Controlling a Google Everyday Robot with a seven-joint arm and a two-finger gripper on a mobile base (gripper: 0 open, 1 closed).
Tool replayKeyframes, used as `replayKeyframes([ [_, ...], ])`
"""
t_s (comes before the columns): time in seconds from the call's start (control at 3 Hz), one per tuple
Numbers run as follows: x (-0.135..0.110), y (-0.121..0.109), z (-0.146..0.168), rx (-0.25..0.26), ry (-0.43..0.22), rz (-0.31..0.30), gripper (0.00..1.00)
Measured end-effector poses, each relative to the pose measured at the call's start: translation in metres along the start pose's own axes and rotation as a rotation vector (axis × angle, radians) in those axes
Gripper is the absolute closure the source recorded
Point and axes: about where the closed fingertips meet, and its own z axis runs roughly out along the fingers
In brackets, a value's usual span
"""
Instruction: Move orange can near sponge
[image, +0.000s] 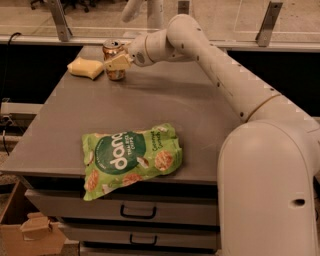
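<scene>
The orange can (113, 50) stands upright at the far left of the grey table (165, 100), its base on or just above the surface. The pale-yellow sponge (85, 68) lies just left of it, nearly touching. My gripper (118, 61) reaches in from the right and is opening around the can, with one pale finger (116, 62) across the can's front. The finger hides the can's middle.
A green snack bag (129, 156) lies at the table's front edge, overhanging slightly. Drawers (137, 212) sit below the tabletop. A cardboard box (30, 232) stands on the floor at lower left. A railing (60, 22) runs behind the table.
</scene>
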Motion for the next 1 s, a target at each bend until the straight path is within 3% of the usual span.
replayKeyframes([
  [1.0,0.0019,0.0039,0.0060,-0.012,0.009,0.015,0.12],
])
